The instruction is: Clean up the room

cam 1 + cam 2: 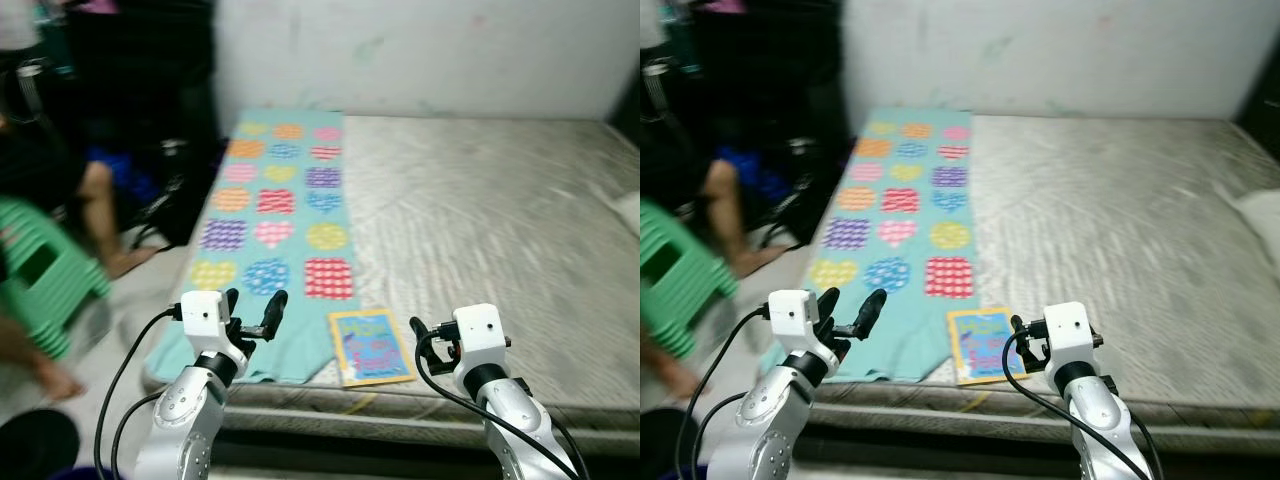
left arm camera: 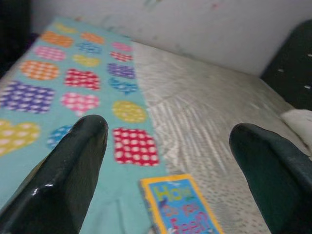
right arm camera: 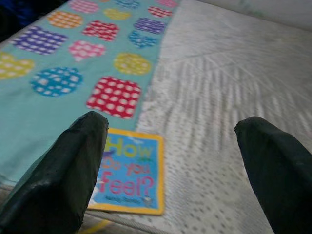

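Book: a thin picture book (image 1: 372,347) with a yellow border and a blue cover; in the right wrist view its title reads "How Do you Feel?" in multicoloured letters (image 3: 127,171).
Book position: it lies flat at the near edge of the mattress (image 1: 480,210), its left edge just beside or slightly over the blanket's near corner, between the two grippers as seen from the head.
Blanket: a turquoise blanket (image 1: 280,215) printed with dotted and checked hearts, squares and rounds in red, purple, yellow, orange, blue and pink, spread along the left side of the mattress.
Mattress: grey-white, quilted, bare on its right part, set against a pale wall (image 1: 420,50).
Left gripper: the left gripper (image 1: 254,303) is raised over the blanket's near left corner, fingers (image 2: 63,180) spread wide, nothing between them.
Right gripper: the right gripper (image 3: 175,170) is held over the mattress's near edge just right of the book, fingers (image 3: 58,185) wide apart, holding nothing.
Left of the bed: a green plastic stool (image 1: 40,275) and a person's bare legs (image 1: 100,215), blurred.
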Motion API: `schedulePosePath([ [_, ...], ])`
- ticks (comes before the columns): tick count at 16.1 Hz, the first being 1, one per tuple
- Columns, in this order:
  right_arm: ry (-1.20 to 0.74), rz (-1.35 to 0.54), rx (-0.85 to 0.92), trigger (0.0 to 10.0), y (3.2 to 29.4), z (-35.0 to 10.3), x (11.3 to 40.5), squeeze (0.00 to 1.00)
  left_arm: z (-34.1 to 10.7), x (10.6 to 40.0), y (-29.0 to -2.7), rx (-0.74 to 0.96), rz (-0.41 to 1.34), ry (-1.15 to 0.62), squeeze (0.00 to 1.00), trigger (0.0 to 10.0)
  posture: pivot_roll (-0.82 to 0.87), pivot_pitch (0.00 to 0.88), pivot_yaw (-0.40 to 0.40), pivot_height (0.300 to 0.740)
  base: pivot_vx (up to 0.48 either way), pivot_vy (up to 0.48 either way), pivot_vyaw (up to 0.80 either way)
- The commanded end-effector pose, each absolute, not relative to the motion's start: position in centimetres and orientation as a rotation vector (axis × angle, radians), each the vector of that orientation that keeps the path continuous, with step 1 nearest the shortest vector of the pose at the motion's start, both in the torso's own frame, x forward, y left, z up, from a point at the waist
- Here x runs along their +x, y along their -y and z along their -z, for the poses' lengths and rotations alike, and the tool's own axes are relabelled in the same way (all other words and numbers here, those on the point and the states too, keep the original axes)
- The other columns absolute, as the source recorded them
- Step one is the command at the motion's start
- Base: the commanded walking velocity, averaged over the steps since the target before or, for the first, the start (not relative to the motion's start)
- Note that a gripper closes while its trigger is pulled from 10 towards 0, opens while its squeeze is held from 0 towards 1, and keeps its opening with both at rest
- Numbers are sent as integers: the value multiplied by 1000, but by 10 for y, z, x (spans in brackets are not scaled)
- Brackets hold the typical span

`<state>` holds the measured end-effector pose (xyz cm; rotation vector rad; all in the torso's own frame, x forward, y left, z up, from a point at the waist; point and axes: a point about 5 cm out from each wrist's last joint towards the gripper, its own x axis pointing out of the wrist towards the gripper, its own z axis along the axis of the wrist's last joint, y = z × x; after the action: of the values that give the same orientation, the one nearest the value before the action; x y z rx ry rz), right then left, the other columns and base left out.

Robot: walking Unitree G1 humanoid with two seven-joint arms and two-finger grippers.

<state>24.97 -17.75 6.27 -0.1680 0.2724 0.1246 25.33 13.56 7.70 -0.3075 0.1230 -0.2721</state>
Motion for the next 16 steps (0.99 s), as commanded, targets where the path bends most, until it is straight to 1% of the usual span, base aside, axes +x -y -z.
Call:
schedulePosePath([
  [1, -260, -129, -163, 10000, 178, -65, 251, 0, -76, 254, -137, -297, 266, -131, 0, 10000, -106, 0, 14, 740, 0, 0, 0],
  [4, -257, -123, -156, 10000, 179, -66, 253, 0, -76, 254, -137, -296, 264, -133, 0, 10000, -104, 0, 14, 740, 0, 0, 0],
  [5, -253, -115, -153, 10000, 180, -67, 254, 0, -76, 255, -137, -295, 264, -132, 0, 10000, -102, 0, 15, 740, 0, -247, 0],
  [9, -242, -101, -155, 10000, 180, -69, 259, 0, -76, 256, -137, -289, 269, -131, 0, 10000, -100, 0, 17, 740, 0, -281, 0],
  [16, -244, -107, -158, 10000, 180, -67, 260, 0, -77, 256, -136, -292, 268, -122, 0, 10000, -98, 0, 13, 740, 0, -353, 0],
])
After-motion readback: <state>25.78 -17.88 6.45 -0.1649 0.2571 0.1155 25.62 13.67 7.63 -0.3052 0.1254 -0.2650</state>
